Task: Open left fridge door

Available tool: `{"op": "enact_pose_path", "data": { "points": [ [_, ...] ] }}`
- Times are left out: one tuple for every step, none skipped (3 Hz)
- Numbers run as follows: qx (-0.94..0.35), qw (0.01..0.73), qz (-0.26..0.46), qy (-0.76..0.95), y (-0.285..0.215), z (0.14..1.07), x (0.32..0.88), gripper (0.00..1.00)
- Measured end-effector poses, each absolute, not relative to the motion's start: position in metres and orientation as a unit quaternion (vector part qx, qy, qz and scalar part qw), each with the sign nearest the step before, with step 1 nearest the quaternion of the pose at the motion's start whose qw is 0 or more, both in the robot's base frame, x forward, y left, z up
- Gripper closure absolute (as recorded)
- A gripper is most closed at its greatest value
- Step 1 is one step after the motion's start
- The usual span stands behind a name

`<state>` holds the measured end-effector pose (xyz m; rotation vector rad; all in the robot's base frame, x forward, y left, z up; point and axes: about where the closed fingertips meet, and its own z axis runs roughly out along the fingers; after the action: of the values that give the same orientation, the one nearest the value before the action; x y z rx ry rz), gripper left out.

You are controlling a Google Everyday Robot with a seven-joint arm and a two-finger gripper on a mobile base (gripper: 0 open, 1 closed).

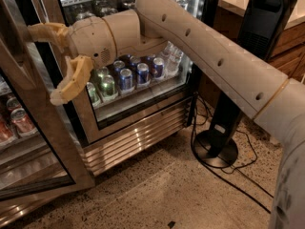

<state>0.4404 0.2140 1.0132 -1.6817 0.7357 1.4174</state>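
The gripper hangs at the upper left of the frame. Its two tan fingers are spread wide and hold nothing, seemingly set either side of the free edge of the left fridge door, whose bronze frame slants down the left side. That door looks ajar beside the lit right door. I'd judge the swing is under way; the next move calls for hooking that edge and drawing it outward.
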Motion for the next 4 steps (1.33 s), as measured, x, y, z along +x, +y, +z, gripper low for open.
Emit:
{"op": "enact_pose_path", "data": {
  "points": [
    [-0.671, 0.39, 0.563, 0.285, 0.213, 1.012, 0.436, 0.0],
    [-0.678, 0.383, 0.564, 0.277, 0.212, 1.011, 0.428, 0.0],
    [-0.683, 0.379, 0.563, 0.271, 0.209, 1.011, 0.424, 0.0],
    [-0.692, 0.368, 0.563, 0.261, 0.204, 1.01, 0.414, 0.0]
  ]
}}
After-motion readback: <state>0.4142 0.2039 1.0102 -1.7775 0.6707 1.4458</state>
